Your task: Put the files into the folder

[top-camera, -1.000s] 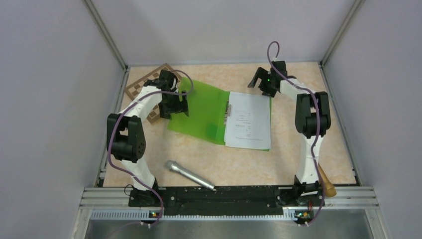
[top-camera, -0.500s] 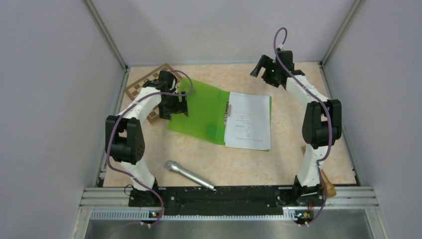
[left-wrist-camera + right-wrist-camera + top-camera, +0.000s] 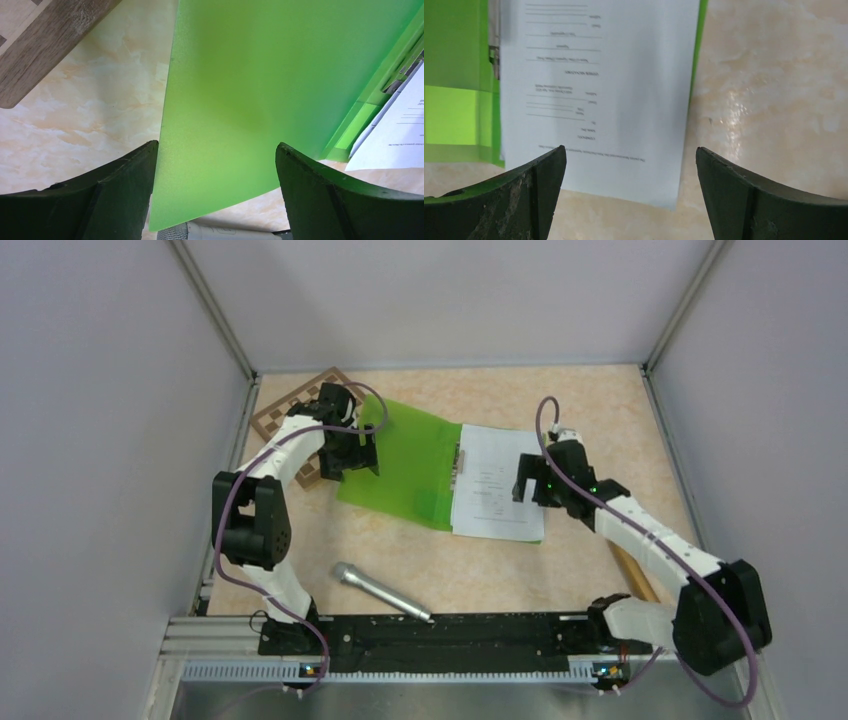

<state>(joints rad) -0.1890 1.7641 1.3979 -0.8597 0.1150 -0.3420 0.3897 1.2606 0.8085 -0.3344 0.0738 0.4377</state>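
Files (image 3: 497, 483) lie as a white stack on the right half of the open folder (image 3: 405, 465), mid-table, their left edge beside the clip (image 3: 461, 455) at the spine. The placing looks largely done. What remains, I judge, is squaring the stack, whose near corner seems to overhang the green edge, and shutting the left cover. Printed lines show upside down in the right wrist view but are too blurred to read; no label or brand is visible. The right gripper (image 3: 630, 150) hovers over the sheets' near edge, jaws spread, holding nothing. The left gripper (image 3: 216, 150) hangs over the cover's outer edge, jaws likewise apart and empty. A microphone (image 3: 380, 592) lies nearer the bases.
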